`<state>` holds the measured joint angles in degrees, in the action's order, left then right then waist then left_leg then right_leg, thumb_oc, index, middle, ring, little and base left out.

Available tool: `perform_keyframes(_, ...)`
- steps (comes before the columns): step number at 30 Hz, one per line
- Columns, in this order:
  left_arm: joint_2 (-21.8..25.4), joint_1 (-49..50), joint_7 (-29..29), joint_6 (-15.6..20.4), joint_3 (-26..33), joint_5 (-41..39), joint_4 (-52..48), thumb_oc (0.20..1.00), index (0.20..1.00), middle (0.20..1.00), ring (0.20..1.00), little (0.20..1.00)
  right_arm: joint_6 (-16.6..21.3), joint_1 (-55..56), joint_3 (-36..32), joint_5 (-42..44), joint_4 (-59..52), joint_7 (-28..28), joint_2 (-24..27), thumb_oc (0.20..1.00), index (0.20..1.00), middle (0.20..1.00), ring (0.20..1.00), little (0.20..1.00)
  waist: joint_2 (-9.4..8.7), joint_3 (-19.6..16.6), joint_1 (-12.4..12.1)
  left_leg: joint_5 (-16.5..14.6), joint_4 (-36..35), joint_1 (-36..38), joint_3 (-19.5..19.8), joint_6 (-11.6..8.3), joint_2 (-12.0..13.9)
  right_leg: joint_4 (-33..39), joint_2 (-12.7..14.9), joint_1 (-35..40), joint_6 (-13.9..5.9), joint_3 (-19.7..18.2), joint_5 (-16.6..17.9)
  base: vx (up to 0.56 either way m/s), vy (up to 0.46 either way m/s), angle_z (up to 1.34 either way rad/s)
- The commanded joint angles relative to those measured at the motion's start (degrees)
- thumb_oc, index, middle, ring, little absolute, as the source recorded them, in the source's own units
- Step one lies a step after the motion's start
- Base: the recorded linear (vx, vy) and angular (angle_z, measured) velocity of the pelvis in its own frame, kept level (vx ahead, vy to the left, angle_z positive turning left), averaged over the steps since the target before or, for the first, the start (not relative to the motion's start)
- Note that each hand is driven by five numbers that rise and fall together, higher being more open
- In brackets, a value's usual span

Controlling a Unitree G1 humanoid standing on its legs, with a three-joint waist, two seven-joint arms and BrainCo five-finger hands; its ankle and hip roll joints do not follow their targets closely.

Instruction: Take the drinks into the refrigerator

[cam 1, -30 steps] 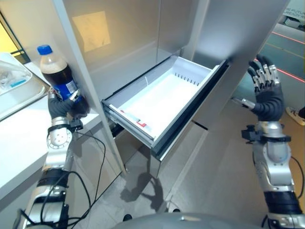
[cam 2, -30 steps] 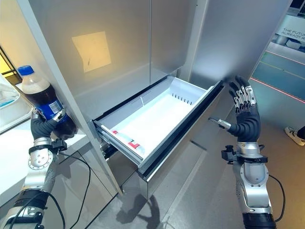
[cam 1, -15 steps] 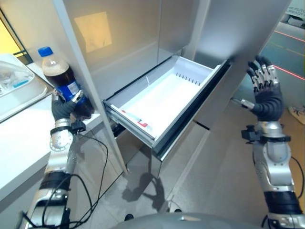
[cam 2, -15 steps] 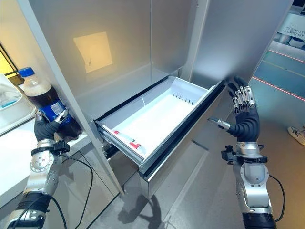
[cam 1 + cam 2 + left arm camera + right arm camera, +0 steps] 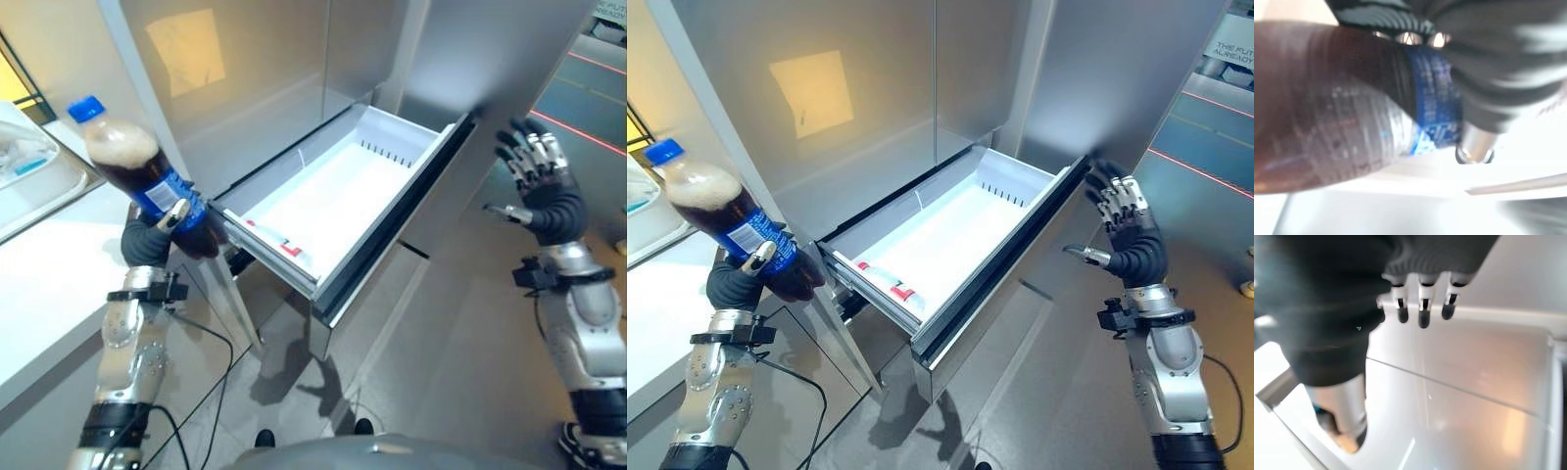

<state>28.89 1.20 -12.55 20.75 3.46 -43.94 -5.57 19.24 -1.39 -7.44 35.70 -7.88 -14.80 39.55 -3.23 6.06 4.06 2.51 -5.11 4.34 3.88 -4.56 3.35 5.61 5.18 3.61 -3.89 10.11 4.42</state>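
Cola bottle [image 5: 145, 176]: middle gripped in left hand [image 5: 157, 233] | right hand [image 5: 537, 186] fingers spread | drawer [image 5: 333, 201] pulled out

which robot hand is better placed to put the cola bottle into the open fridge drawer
The left robot hand: it already grips the cola bottle, tilted, beside the open drawer. The right robot hand is open and empty on the drawer's far side.

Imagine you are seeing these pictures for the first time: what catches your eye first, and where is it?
The cola bottle with its blue cap stands out first, gripped and tilted in the left hand just beside the counter. Next comes the white refrigerator drawer, pulled wide open in the middle of the scene. The right hand hangs open in the air beyond the drawer's far end.
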Motion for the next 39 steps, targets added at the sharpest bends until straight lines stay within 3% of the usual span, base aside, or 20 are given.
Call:
perform_keyframes(1, 9.1, -7.1, -9.1, 2.1, -5.0, -4.6, -8.8, 0.2, 0.2, 0.2, 0.2, 0.2, -2.0, -4.9, 4.8, 14.6, 1.0, -8.3, 5.3, 1.0, 1.0, 1.0, 1.0, 1.0, -0.91, -1.0, 0.5, -4.1, 0.1, 0.8, 2.7, 4.34, -3.9, -1.6, -1.8, 3.8, 0.37, 1.2, -5.1, 0.0, 0.0, 0.0)
perform_keyframes(4, 13.0, -7.9, -12.4, 0.8, -8.9, -7.4, -9.7, 0.2, 0.2, 0.2, 0.2, 0.2, -3.9, -8.1, 9.9, 20.7, 2.2, -11.2, 7.3, 1.0, 1.0, 1.0, 1.0, 1.0, -0.98, -0.9, 0.4, -3.9, 0.1, 0.9, 2.6, 4.18, -3.8, -1.7, -1.8, 3.7, 0.27, 1.1, -5.0, 0.0, 0.0, 0.0)
perform_keyframes(5, 17.2, -8.8, -14.5, -0.1, -12.5, -9.3, -10.5, 0.2, 0.2, 0.2, 0.2, 0.2, -5.7, -11.6, 14.6, 22.6, 2.1, -13.6, 12.1, 1.0, 1.0, 1.0, 1.0, 1.0, -0.98, -0.9, 0.3, -3.9, 0.1, 1.0, 2.3, 4.12, -3.7, -1.8, -1.8, 3.7, 0.17, 1.0, -5.0, 0.0, 0.0, 0.0)
perform_keyframes(8, 19.8, -11.7, -16.2, -1.2, -19.5, -12.6, -10.8, 0.2, 0.2, 0.2, 0.2, 0.2, -7.1, -19.1, 23.7, 26.4, 5.0, -15.3, 14.5, 1.0, 1.0, 1.0, 1.0, 1.0, -1.06, -1.1, -0.1, -4.0, 0.1, 1.4, 2.1, 4.04, -3.6, -1.8, -1.8, 3.8, 0.09, 0.8, -4.9, 0.01, -0.01, -0.03)
perform_keyframes(12, 22.5, -15.3, -17.1, -2.2, -25.2, -13.5, -11.8, 0.2, 0.2, 0.2, 0.2, 0.2, -8.5, -25.1, 31.0, 29.6, 6.2, -16.4, 14.2, 1.0, 1.0, 1.0, 1.0, 1.0, -1.02, -1.1, -0.2, -4.1, 0.1, 1.7, 1.8, 3.99, -3.5, -1.9, -1.8, 3.7, 0.05, 0.5, -4.9, 0.01, -0.01, -0.07)
perform_keyframes(14, 24.3, -19.8, -18.4, -3.3, -31.6, -13.9, -11.1, 0.2, 0.2, 0.2, 0.2, 0.2, -9.4, -29.3, 36.2, 31.0, 5.8, -17.3, 12.9, 1.0, 1.0, 1.0, 1.0, 1.0, -0.87, -1.1, -0.2, -4.2, 0.3, 1.8, 1.5, 3.96, -3.4, -2.1, -1.9, 3.7, -0.03, 0.2, -5.1, 0.01, -0.01, -0.05)
perform_keyframes(18, 23.9, -22.9, -18.8, -4.2, -36.2, -12.7, -9.8, 0.2, 0.2, 0.2, 0.2, 0.2, -9.8, -31.8, 39.3, 31.2, 7.1, -16.8, 9.2, 1.0, 1.0, 1.0, 1.0, 1.0, -0.67, -1.0, -0.4, -4.5, 0.5, 2.0, 0.9, 4.06, -3.3, -2.2, -1.9, 3.6, -0.08, -0.4, -5.1, 0.01, 0.0, -0.02)
perform_keyframes(28, 21.9, -23.7, -19.5, -4.6, -37.7, -10.5, -9.4, 0.2, 0.2, 0.2, 0.2, 0.2, -15.1, -27.8, 43.8, 34.0, 2.2, -20.5, 4.8, 1.0, 1.0, 1.0, 1.0, 1.0, -0.51, -0.6, -0.5, -5.0, 0.8, 2.2, 0.2, 4.33, -3.1, -2.8, -2.1, 3.3, -0.05, -1.3, -5.7, 0.02, -0.004, -0.12)
perform_keyframes(30, 22.0, -23.5, -20.0, -4.4, -37.8, -10.1, -9.4, 0.2, 0.2, 0.2, 0.2, 0.2, -17.1, -27.2, 45.5, 34.9, -0.3, -22.4, 6.5, 1.0, 1.0, 1.0, 1.0, 1.0, -0.6, -0.6, -0.5, -5.0, 0.8, 2.2, 0.3, 4.27, -3.0, -2.9, -2.2, 3.3, -0.04, -1.3, -5.9, 0.0, 0.0, 0.0)
perform_keyframes(39, 22.7, -23.9, -19.8, -3.4, -38.5, -8.8, -9.6, 0.2, 0.2, 0.2, 0.2, 0.2, -19.3, -26.2, 48.7, 36.3, -1.8, -24.2, 9.7, 1.0, 1.0, 1.0, 1.0, 1.0, -0.77, -0.5, -0.5, -4.9, 0.6, 2.2, 0.8, 4.04, -3.1, -2.7, -2.4, 3.6, 0.03, -0.7, -6.0, 0.0, 0.0, 0.0)
